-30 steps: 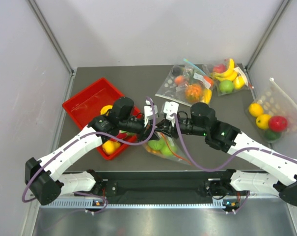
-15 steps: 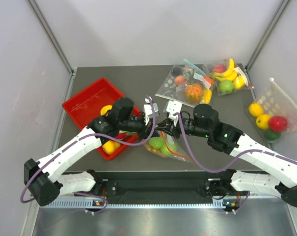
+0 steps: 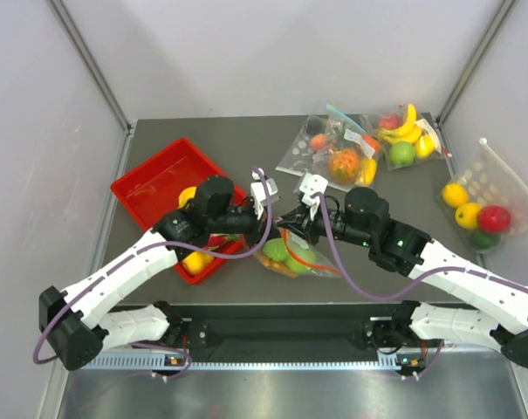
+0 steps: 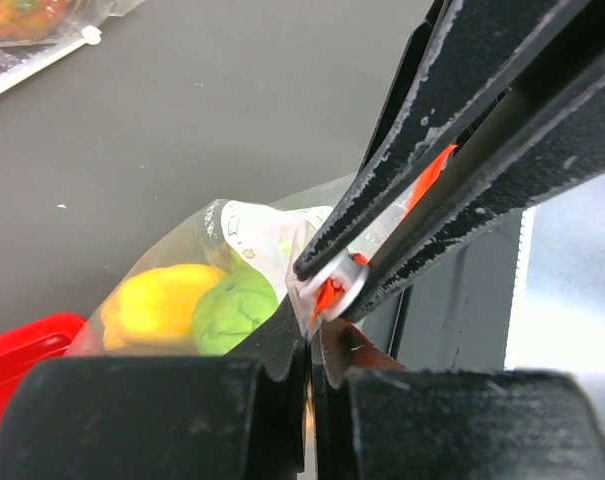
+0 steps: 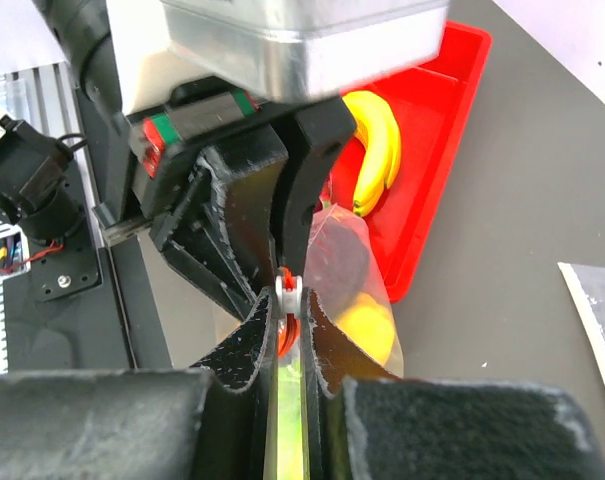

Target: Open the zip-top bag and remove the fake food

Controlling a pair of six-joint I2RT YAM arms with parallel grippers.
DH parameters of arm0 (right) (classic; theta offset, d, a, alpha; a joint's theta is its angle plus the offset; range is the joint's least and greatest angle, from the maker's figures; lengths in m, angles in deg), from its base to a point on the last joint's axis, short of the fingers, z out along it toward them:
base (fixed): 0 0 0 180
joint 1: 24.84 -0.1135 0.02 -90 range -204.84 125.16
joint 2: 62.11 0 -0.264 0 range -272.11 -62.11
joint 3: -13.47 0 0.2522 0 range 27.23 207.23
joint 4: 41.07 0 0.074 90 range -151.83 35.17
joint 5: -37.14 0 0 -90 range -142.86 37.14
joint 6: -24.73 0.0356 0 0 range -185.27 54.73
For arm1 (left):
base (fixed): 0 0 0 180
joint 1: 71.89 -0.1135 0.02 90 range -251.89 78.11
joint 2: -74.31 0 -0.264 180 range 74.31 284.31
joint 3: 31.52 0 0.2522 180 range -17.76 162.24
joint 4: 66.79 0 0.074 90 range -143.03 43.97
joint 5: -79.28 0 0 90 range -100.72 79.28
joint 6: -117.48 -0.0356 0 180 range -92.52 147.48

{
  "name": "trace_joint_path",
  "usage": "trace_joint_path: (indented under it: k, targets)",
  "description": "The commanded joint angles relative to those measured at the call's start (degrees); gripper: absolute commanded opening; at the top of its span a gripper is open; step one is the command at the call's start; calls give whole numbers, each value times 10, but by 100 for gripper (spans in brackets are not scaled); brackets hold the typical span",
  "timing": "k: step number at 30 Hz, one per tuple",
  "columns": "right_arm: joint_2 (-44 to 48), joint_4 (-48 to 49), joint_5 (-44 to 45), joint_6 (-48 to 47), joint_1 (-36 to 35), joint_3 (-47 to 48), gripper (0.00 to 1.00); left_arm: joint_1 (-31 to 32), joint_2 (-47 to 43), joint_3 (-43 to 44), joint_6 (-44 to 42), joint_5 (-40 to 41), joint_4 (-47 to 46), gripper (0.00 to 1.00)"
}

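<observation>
The zip-top bag (image 3: pixel 291 255) lies near the table's front centre, with green apples (image 3: pixel 277 251) of the fake food inside. Its orange-red zip strip (image 3: pixel 320 264) trails to the right. My left gripper (image 3: pixel 265 220) is shut on the bag's mouth edge (image 4: pixel 317 345). My right gripper (image 3: pixel 290 223) meets it tip to tip and is shut on the white zip slider (image 5: pixel 289 293), which also shows in the left wrist view (image 4: pixel 334 285). The left wrist view shows a green apple (image 4: pixel 234 312) and a yellow piece (image 4: pixel 158 305) through the plastic. The right wrist view shows the yellow piece (image 5: pixel 368 326).
A red tray (image 3: pixel 155 188) with yellow fruit and a banana (image 5: pixel 377 145) stands left of the bag. Other fruit bags lie at the back (image 3: pixel 332 153), back right (image 3: pixel 403 135) and far right (image 3: pixel 482 205).
Both grippers have stayed at about the same height with the bag's mouth held between them. The bag has stayed in about the same place, and the orange strip now stretches out to the right.
</observation>
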Motion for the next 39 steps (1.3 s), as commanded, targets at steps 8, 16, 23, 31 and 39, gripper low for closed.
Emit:
trace_joint_path:
  k: [8,16,23,31,39]
  targets:
    - [14,-9,23,71,-10,-33,0,-4,-60,-4,37,51,-99,0]
    - [26,-3,21,83,-14,-46,0,-4,-65,-4,42,100,-103,0]
    - [42,-10,30,107,-21,-49,0,-4,-61,-9,57,162,-112,0]
    - [42,-19,88,132,-29,-45,0,-4,-54,-10,77,105,-155,0]
    - [47,-59,110,115,-29,-1,0,-5,-98,-9,1,31,-96,46]
